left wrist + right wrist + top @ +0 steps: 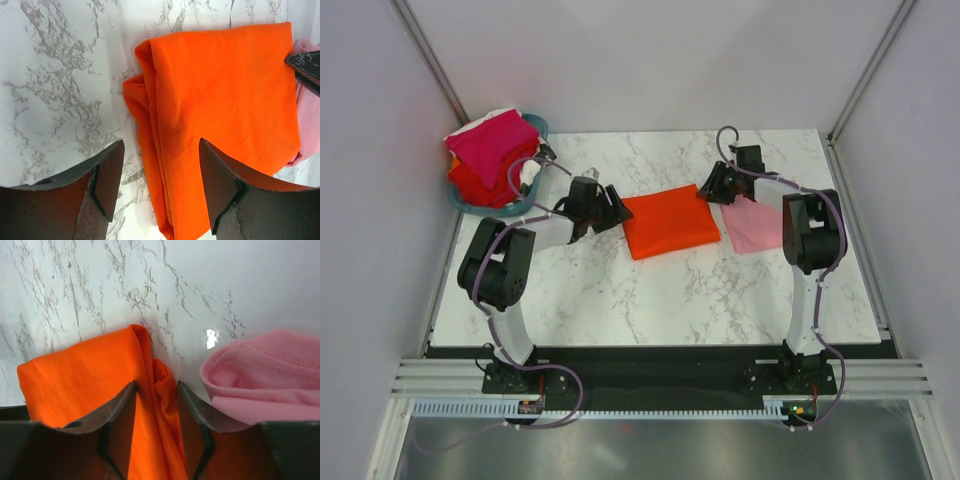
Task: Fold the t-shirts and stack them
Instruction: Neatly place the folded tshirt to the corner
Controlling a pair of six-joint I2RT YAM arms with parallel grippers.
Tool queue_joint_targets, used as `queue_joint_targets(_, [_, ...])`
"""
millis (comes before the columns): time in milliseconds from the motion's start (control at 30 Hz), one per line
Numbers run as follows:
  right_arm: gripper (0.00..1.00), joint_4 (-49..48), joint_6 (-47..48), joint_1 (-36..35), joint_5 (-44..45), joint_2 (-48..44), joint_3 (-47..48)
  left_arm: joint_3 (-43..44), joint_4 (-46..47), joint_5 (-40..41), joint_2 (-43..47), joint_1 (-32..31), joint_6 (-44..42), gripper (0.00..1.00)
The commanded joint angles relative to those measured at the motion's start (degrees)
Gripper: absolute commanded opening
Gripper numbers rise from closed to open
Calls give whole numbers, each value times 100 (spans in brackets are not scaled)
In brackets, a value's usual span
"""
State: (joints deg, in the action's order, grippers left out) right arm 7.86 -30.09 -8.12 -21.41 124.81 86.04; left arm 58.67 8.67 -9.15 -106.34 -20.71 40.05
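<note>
Between the right pincer's (pixel 156 385) fingers: a bunched fold at the edge of the orange shirt (pixel 670 222) fills the gap.
Right pincer: about half spread around that fold; we cannot tell whether its pads bite the cloth yet.
Left pincer (pixel 160 145): spread wide and holding nothing. It straddles the shirt's opposite edge, one finger over cloth and the other over bare table (pixel 670 300).
Orange shirt: folded, lying flat between the two pincers.
Pink shirt (pixel 752 228): folded, just beside the right pincer's outer finger, a narrow strip of bare table away from the orange one.
Other shirts: piled in the basket (pixel 470 207), well beyond the left pincer.
Step, as we judge it: taking both ends of the orange shirt, either to fold it once more or to lift it onto the pink one.
Doing it well: we catch every layer at each edge, not only the top one. We close both pincers at matching depth and raise them level so the fold does not spill open. We keep the right pincer off the pink shirt so it is not dragged.
</note>
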Motion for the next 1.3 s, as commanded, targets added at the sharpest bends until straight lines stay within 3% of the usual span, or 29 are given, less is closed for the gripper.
queue_joint_targets(0, [44,-109,-94,-14,-250,227,106,241,170,106,-97,-3,117,68])
queue_joint_targets(233, [35,-118,-85,-23,-294,289,44,311,153,97,-220,-3,187,66])
queue_joint_targets(300, [21,-74,-50,-14,-302,307,114,311,153,124,-229,-3,178,66])
queue_joint_targets(500, [0,-12,-24,-23,-311,351,176,320,109,229,-281,-3,152,65])
queue_joint_targets(867, [0,-4,-15,-23,-461,333,185,513,197,335,-659,-3,248,56])
queue_joint_targets(1067, [0,-4,12,-32,-478,307,159,663,267,352,-853,-3,213,39])
queue_joint_targets(1267, [0,-4,29,-93,-487,324,238,821,311,379,-932,-3,12,8])
